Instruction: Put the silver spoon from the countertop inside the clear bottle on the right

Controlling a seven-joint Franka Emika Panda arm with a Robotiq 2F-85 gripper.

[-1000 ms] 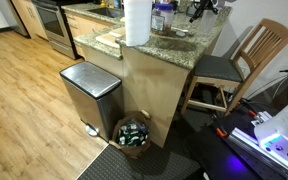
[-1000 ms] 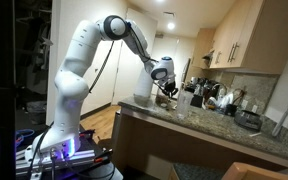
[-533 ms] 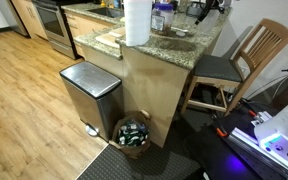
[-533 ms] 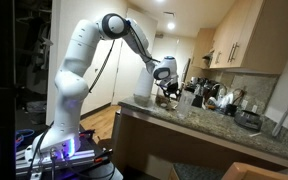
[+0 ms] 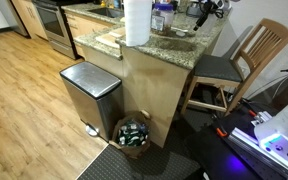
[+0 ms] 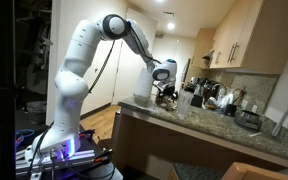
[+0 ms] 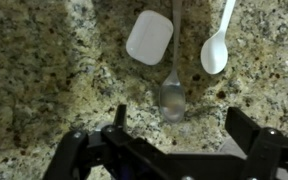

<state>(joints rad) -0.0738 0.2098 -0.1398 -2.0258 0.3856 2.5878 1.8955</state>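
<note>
The wrist view shows the silver spoon (image 7: 172,92) lying flat on the speckled granite countertop (image 7: 54,70). Its bowl is toward me and its handle runs away to the top edge. My gripper (image 7: 182,125) hangs just above it, open, with the two dark fingers (image 7: 246,125) spread wide and nothing between them. The spoon's bowl sits just beyond the gap. In both exterior views the gripper (image 5: 207,8) (image 6: 165,90) hovers low over the counter. A clear bottle (image 6: 184,102) stands upright on the counter close beside the gripper.
A white plastic spoon (image 7: 215,50) and a white rounded-square lid (image 7: 149,38) lie beside the silver spoon. A paper-towel roll (image 5: 137,22) and a blue-topped bottle (image 5: 161,15) stand on the counter. Below are a steel bin (image 5: 89,90), a paper bag (image 5: 134,132) and a wooden chair (image 5: 246,58).
The gripper has shifted slightly over the counter and its jaws have gone from shut to wide open. The rest of the arm holds about the same pose.
</note>
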